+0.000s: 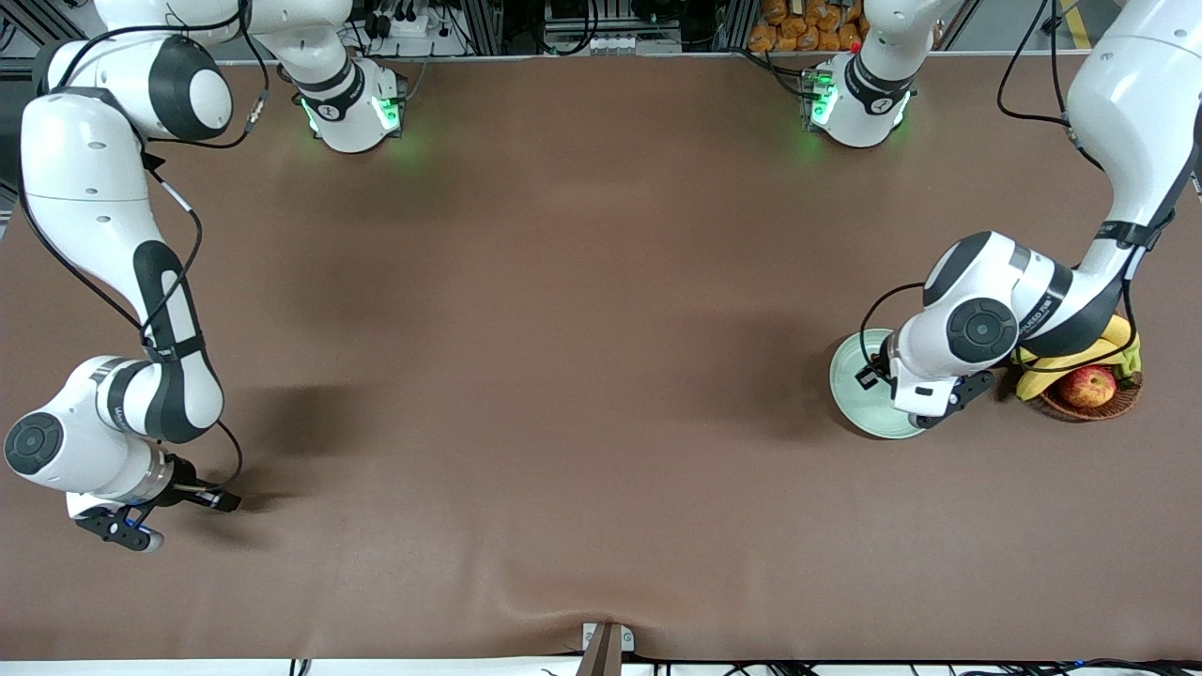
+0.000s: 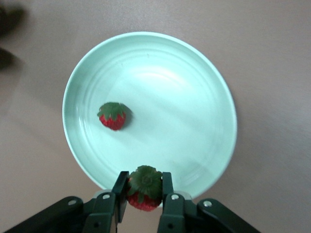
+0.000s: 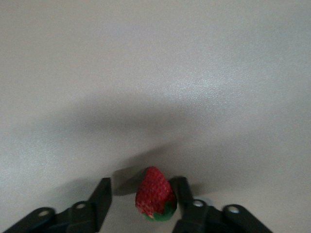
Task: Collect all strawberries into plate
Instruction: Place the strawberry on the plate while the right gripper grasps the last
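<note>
Left gripper (image 2: 144, 194): I see it clenched on a bumpy red strawberry (image 2: 144, 189), over the smooth round mint plate (image 2: 194, 121)'s rim.
Plate: holds another strawberry (image 2: 114, 116).
Right gripper (image 3: 141, 194): fingers spread around a third strawberry (image 3: 154, 194), touching one finger.

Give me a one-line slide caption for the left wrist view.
Left gripper shut on a strawberry over the rim of the mint-green plate, where one strawberry already lies.

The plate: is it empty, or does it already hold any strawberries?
Not empty: one strawberry lies in the plate.
</note>
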